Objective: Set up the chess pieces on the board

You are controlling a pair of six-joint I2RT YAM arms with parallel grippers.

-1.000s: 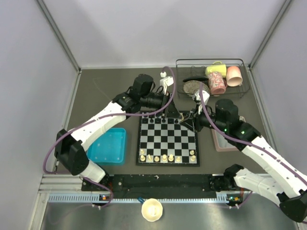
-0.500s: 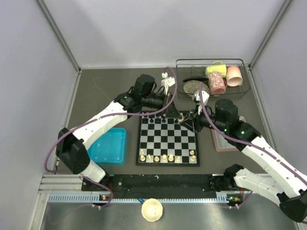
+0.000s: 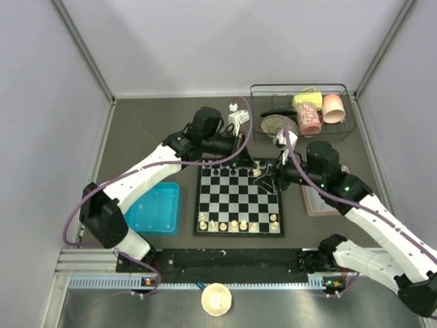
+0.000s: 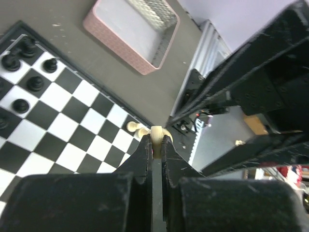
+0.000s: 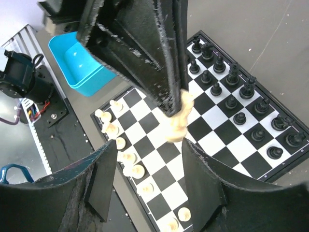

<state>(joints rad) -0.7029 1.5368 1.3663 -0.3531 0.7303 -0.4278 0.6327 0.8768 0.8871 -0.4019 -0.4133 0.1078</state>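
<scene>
The board point(image 3: 239, 198) lies between the arms, with black pieces point(image 3: 229, 166) along its far row and several cream chess pieces point(image 3: 235, 224) along its near row. My left gripper point(image 3: 257, 166) hangs over the board's far right corner, shut on one cream chess piece point(image 4: 157, 133). That same piece point(image 5: 177, 123) shows in the right wrist view, pinched by the left fingers point(image 5: 164, 72) above the squares. My right gripper point(image 3: 265, 183) stands open just below it, its jaws either side of the piece without touching. The right gripper point(image 5: 149, 145) holds nothing.
A blue tray point(image 3: 156, 208) sits left of the board and a pinkish tray point(image 3: 317, 201) right of it. A wire basket point(image 3: 300, 113) with cups stands at the back right. A cream bowl point(image 3: 217, 298) rests beyond the near rail.
My left gripper has shut on the cream piece. My right gripper has opened and let go of it, drawing slightly back toward the near side.
</scene>
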